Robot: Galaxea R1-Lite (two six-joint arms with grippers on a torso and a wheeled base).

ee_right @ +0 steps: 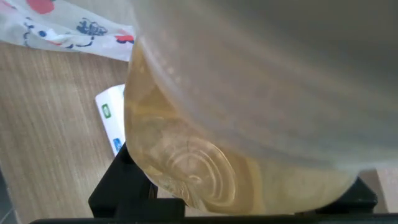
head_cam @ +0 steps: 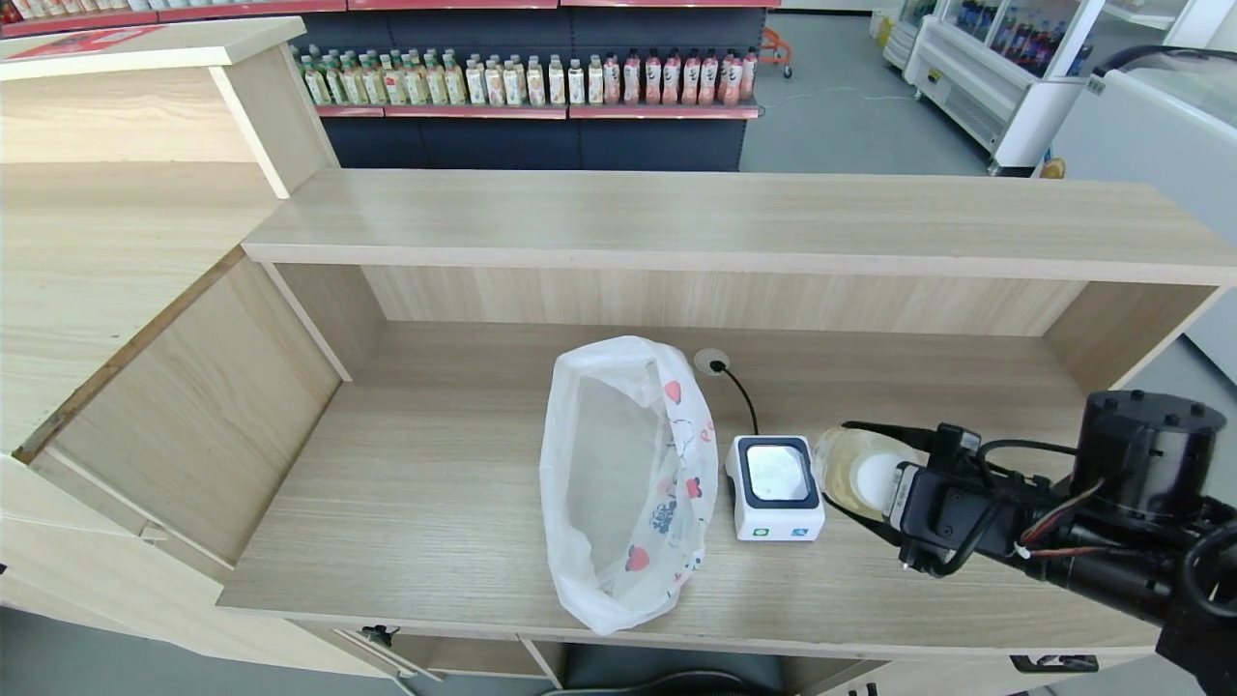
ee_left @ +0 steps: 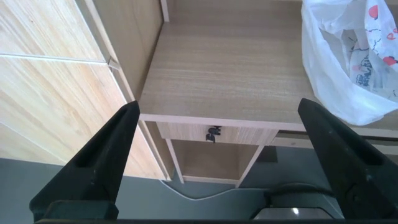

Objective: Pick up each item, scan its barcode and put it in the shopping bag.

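On the wooden counter [head_cam: 435,503], a white scanner [head_cam: 776,486] sits with its glass window facing up, and everything else is placed from it. Well behind the scanner, past the counter's raised ledge, a store shelf [head_cam: 532,111] carries a long row of drink bottles.

Just to the left of the scanner lies the shopping bag [head_cam: 618,483], thin white plastic with red and blue prints. Its mouth gapes open upwards, and its printed side is almost against the scanner's left side.

Just to the right of the scanner, the right gripper [head_cam: 860,476] is clenched around a clear bottle [head_cam: 839,462] of amber liquid, one black finger behind it and one in front. The bottle is held on its side, close beside the scanner's right side; whether it touches the casing cannot be told. From the right wrist, its ribbed base shows large, with a corner of the scanner and the bag beyond it.

On the bag's side of the scanner, the left gripper [ee_left: 217,165] hangs released, fingers [ee_left: 109,162] spread wide, holding nothing, off the counter's front edge.

From the scanner's back a black cable [head_cam: 742,391] runs to a round cable hole [head_cam: 712,362] in the counter.
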